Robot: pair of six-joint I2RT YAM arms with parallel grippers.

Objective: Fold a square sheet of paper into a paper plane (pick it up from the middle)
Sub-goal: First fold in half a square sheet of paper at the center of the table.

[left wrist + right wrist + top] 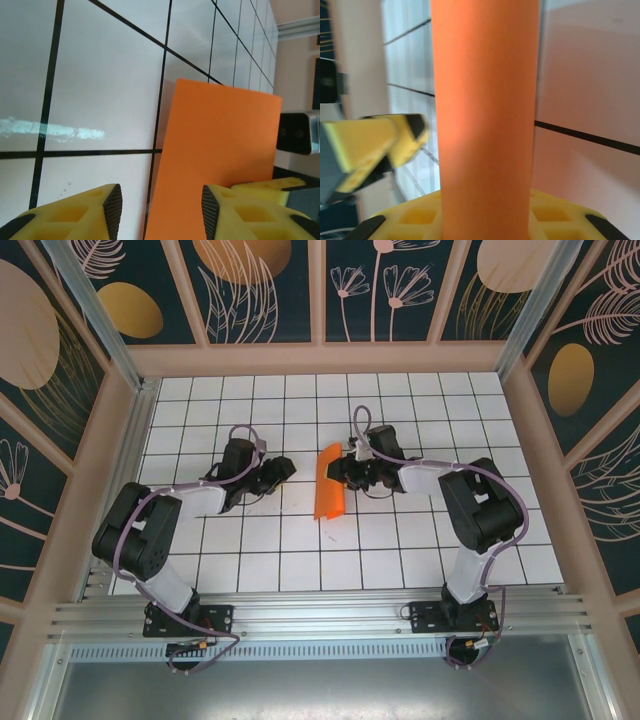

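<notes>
The folded orange sheet of paper (330, 495) stands tilted near the middle of the white gridded counter (250, 570). The right gripper (347, 472) has its jaws grasping the sheet. The left gripper (285, 471) has its jaws released.

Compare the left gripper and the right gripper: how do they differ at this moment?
The left gripper is open and holds nothing; the right gripper is closed on the orange paper. The left gripper sits apart from the paper; the right gripper touches it. Both have yellow fingers and face the paper.
</notes>
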